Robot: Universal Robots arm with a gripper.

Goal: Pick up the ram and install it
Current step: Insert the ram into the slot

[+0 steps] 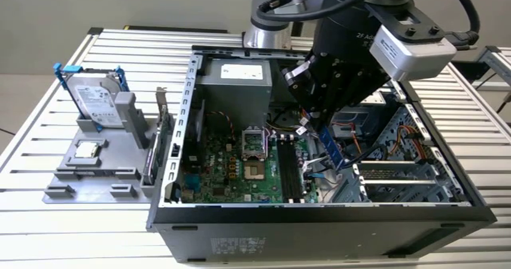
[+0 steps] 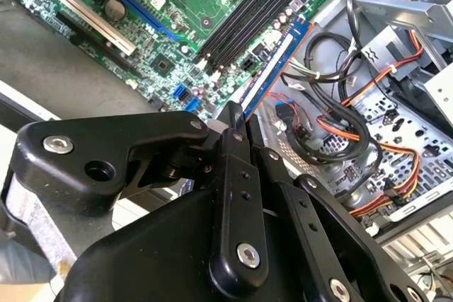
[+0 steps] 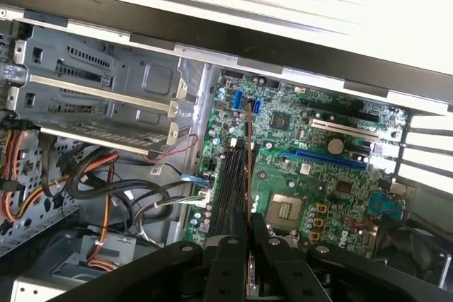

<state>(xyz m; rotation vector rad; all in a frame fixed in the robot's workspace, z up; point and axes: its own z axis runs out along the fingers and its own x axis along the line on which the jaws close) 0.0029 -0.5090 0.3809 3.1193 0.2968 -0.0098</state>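
My gripper (image 1: pixel 318 121) hangs inside the open computer case (image 1: pixel 319 212), shut on the ram (image 1: pixel 332 147). The ram is a narrow blue stick that slants down out of the fingers above the motherboard (image 1: pixel 227 173). Its lower end hovers just to the exterior view's right of the black memory slots (image 1: pixel 289 168), apart from them. In the second wrist view the ram (image 2: pixel 274 61) runs out from the gripper (image 2: pixel 230 119) beside the slots (image 2: pixel 251 5). Seen edge-on in the first wrist view, the ram (image 3: pixel 248 164) lies along the slots (image 3: pixel 230 189) ahead of the gripper (image 3: pixel 248 223).
A grey fixture (image 1: pixel 80 182) at the exterior view's left holds a hard drive (image 1: pixel 96 98), a square silver chip (image 1: pixel 86 150) and an upright card (image 1: pixel 160 134). Inside the case are the processor socket (image 1: pixel 254 143), power supply (image 1: pixel 236 80), loose cables (image 2: pixel 333 104) and drive cage (image 1: pixel 399 176).
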